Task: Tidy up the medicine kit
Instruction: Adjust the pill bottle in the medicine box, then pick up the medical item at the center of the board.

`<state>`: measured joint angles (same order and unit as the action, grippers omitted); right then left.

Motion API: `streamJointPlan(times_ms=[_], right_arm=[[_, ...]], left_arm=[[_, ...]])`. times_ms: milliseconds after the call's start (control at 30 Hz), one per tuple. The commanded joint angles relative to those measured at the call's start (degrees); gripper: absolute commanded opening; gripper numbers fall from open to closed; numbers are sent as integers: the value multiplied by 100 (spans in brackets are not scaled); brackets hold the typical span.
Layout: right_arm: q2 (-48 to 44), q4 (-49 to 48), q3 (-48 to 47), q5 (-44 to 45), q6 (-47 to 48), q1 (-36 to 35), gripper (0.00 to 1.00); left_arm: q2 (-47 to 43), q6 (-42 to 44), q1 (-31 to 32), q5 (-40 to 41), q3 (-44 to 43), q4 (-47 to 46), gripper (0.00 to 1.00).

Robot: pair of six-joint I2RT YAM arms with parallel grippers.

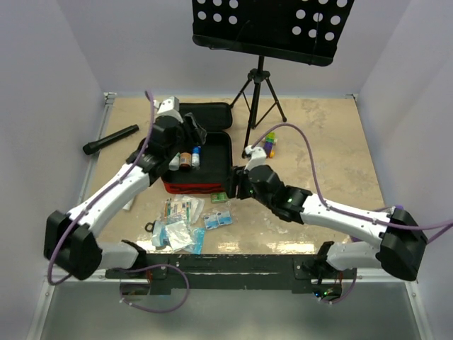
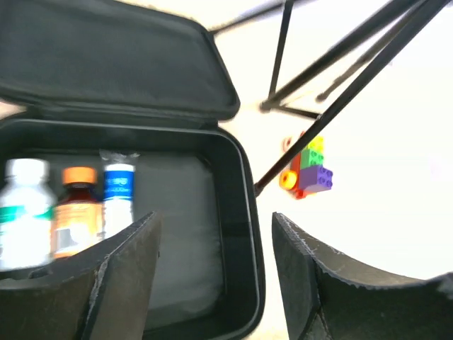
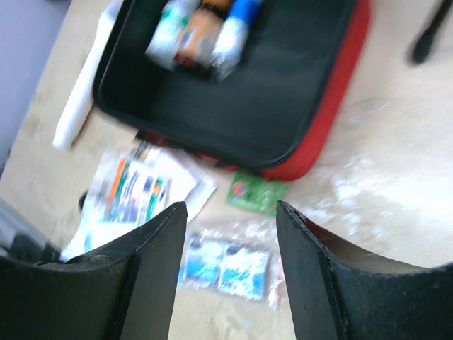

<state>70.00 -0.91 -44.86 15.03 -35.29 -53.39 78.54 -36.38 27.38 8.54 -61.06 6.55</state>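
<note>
Partly open and empty, the right gripper (image 3: 230, 212) hovers over a blue-and-white plastic packet (image 3: 226, 265) lying lengthwise across its jaws, just before the open red fabric medicine kit (image 3: 343, 78) at mid-table; the left gripper (image 2: 216, 219) gapes empty above the kit.

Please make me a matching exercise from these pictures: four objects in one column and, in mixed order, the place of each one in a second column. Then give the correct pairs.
Column 1
1. black flashlight
2. orange-capped bottle
3. green packet
4. toy of coloured blocks

Column 2
A. inside the open red case
B. near a foot of the tripod, right of the case
C. on the table, left of the case
D. on the table, by the case's near edge

Pairs: 1-C, 2-A, 3-D, 4-B
</note>
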Motion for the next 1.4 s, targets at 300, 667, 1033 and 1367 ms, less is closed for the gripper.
streamJointPlan(times_ms=[300, 667, 1033, 1367], right_arm=[[2428, -121, -1462, 527, 119, -2685, 63], [3872, 564, -2501, 878, -382, -2844, 71], [3970, 1198, -2510, 1582, -900, -2827, 35], [2678, 1751, -1623, 2048, -1331, -2809, 23]], left_arm=[[-3186, -905, -171, 1756, 1702, 2279, 76], [-3574, -897, -189, 1854, 2001, 2527, 80], [-3565, -836, -189, 1704, 2230, 2369, 80], [-3451, -774, -189, 1608, 2300, 2228, 80]])
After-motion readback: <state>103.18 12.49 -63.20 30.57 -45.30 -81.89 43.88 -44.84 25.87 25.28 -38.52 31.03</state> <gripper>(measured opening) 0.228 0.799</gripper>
